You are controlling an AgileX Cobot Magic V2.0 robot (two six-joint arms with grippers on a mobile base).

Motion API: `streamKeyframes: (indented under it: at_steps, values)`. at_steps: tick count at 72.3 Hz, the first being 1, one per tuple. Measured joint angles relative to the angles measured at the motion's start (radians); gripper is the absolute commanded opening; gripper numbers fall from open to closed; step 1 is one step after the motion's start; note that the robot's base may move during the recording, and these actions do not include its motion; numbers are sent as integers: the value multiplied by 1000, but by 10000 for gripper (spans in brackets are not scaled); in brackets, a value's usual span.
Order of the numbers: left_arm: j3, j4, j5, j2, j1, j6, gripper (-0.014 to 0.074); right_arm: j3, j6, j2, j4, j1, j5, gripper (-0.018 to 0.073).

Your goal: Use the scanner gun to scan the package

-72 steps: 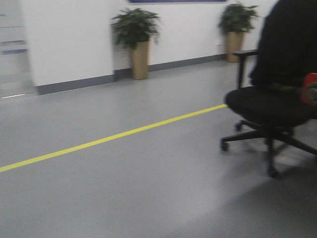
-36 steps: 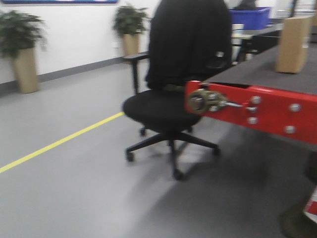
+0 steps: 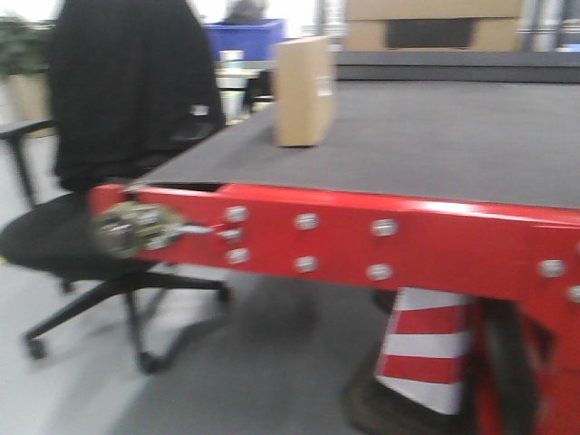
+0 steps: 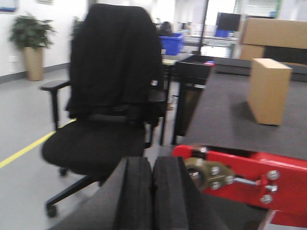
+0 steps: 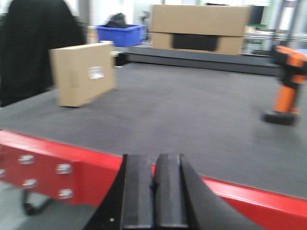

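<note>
A brown cardboard package (image 3: pixel 304 91) stands upright on the dark belt of a red-framed table (image 3: pixel 417 245). It also shows in the left wrist view (image 4: pixel 268 90) and in the right wrist view (image 5: pixel 82 73), with a white label on its face. An orange scanner gun (image 5: pixel 285 86) stands on the belt at the far right of the right wrist view. My left gripper (image 4: pixel 152 165) is shut and empty, short of the table's red edge. My right gripper (image 5: pixel 154 163) is shut and empty, just before the red edge, well short of package and scanner.
A black office chair (image 3: pixel 109 181) with a jacket over its back stands left of the table. A red-and-white cone (image 3: pixel 426 358) sits under the table. A large cardboard box (image 5: pixel 199 28) and a blue bin (image 5: pixel 120 33) are at the table's far side.
The view has swung to the right: one plant and nearly all of the yellow floor line have left the front view, and the chair moved left as the red table and package came into view.
</note>
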Motion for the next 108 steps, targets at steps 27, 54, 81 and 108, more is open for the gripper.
streamKeyframes:
  at_steps: [27, 54, 81, 108]
  values:
    - [0, 0, 0, 0, 0, 0, -111, 0, 0, 0, 0, 0, 0, -168]
    - [0, 0, 0, 0, 0, 0, -111, 0, 0, 0, 0, 0, 0, -168]
    - [0, 0, 0, 0, 0, 0, -111, 0, 0, 0, 0, 0, 0, -168]
    - [0, 0, 0, 0, 0, 0, -111, 0, 0, 0, 0, 0, 0, -168]
